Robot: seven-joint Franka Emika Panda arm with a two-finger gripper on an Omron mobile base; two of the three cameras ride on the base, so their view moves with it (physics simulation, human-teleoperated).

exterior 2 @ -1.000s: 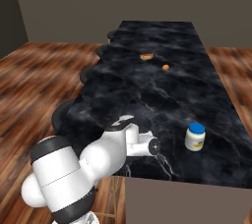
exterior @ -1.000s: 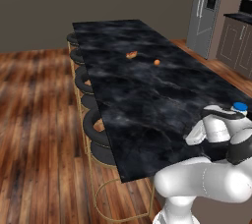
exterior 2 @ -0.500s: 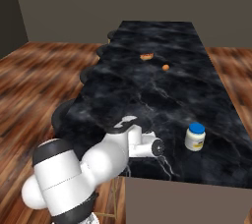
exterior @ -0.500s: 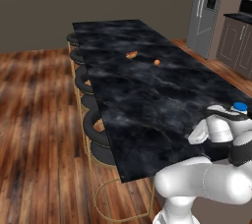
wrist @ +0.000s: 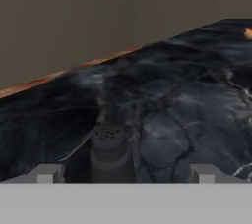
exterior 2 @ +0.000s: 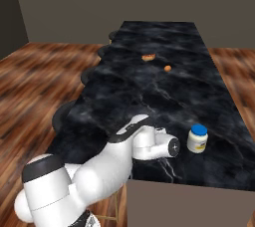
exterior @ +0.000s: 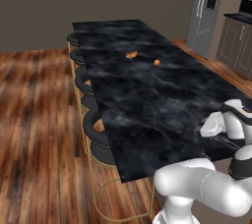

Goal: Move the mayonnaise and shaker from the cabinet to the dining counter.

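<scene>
Hand (wrist: 123,173): low over the near end of the counter, fingertips (wrist: 45,173) spread wide just short of the shaker, gripping nothing.
Shaker (wrist: 110,153): dark, stands upright on the marble just ahead of the two fingertips, long axis vertical, perforated top upward; apart from both tips.
Mayonnaise (exterior 2: 197,138): white jar, blue lid up, upright on the counter just beside the arm's wrist in the right base view, label facing the camera; long axis vertical.
Dining counter (exterior 2: 164,96): black white-veined marble, running lengthwise away from the robot; both task things sit at its near end.
Change since a second ago: the hand has opened wider; the arm's wrist has shifted a little; the jar has stayed where it was.
Stools (exterior: 93,127): black round seats on gold legs, tucked along the counter's left edge.
Orange bits (exterior 2: 167,67): a small round one and, just beyond it, a flatter orange-brown one, lying near each other towards the far half of the counter.
Containers: the jar's lid is screwed on; contents cannot be told.
Far right: a grey fridge (exterior: 209,13) beyond the counter.
</scene>
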